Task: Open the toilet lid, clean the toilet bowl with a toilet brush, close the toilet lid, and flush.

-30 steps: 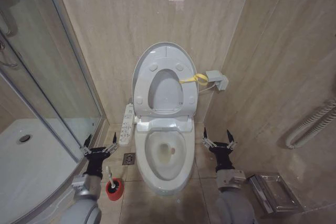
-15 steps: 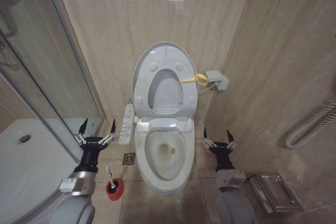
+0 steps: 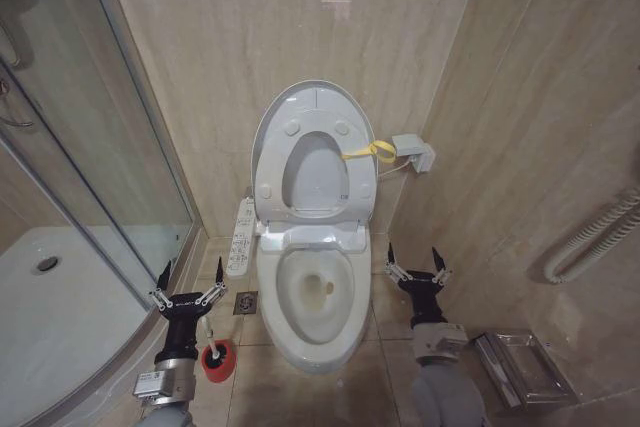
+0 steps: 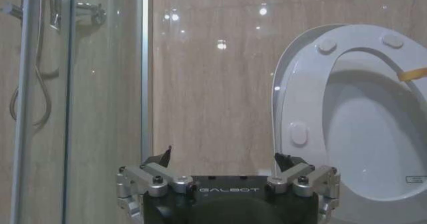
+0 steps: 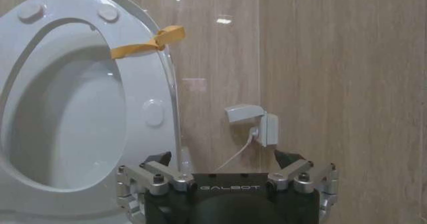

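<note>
Beside toilet bowl: red holder cup (left end effector spread above).

Tiled floor: toilet bowl, red holder cup, drain.

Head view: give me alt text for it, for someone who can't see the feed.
A toilet with its lid and seat raised against the wall, bowl exposed. The open left gripper hangs just above the brush in its red holder; the open right gripper waits on the bowl's other side.
</note>
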Tool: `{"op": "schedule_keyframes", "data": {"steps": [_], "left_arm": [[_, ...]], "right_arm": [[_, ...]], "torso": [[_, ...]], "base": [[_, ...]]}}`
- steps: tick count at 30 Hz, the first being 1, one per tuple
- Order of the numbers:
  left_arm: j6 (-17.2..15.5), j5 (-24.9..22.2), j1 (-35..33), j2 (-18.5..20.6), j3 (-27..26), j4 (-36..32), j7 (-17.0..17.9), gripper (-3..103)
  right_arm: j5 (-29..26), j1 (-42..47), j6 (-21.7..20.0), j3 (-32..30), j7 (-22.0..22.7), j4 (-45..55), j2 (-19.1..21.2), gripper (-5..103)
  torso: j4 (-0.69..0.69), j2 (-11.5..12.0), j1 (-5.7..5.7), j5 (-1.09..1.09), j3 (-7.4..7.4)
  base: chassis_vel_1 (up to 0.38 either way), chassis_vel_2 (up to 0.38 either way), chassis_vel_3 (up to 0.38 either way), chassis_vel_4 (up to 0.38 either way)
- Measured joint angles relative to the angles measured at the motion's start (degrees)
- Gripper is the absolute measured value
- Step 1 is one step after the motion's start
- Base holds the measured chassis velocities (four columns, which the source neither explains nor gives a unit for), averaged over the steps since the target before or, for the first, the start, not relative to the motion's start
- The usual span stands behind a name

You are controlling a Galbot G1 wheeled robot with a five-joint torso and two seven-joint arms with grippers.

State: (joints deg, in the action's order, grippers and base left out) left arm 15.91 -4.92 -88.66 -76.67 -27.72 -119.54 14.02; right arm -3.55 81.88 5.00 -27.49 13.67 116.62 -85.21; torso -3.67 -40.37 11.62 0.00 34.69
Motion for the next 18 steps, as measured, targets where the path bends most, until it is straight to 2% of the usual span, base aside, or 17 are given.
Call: {"op": "schedule_keyframes", "data": {"steps": [18], "left_arm": [[-0.15,-0.09,1.89,-1.06,-0.68,2.1,0.44,100]], "right_arm": [[0.0,0.0,0.0,0.0,0.0,0.0,0.0,100]], "torso": [[-0.01,0.01,0.04,0.0,0.01]], "base": [[-0.067,0.038,0.067,-0.032]]}}
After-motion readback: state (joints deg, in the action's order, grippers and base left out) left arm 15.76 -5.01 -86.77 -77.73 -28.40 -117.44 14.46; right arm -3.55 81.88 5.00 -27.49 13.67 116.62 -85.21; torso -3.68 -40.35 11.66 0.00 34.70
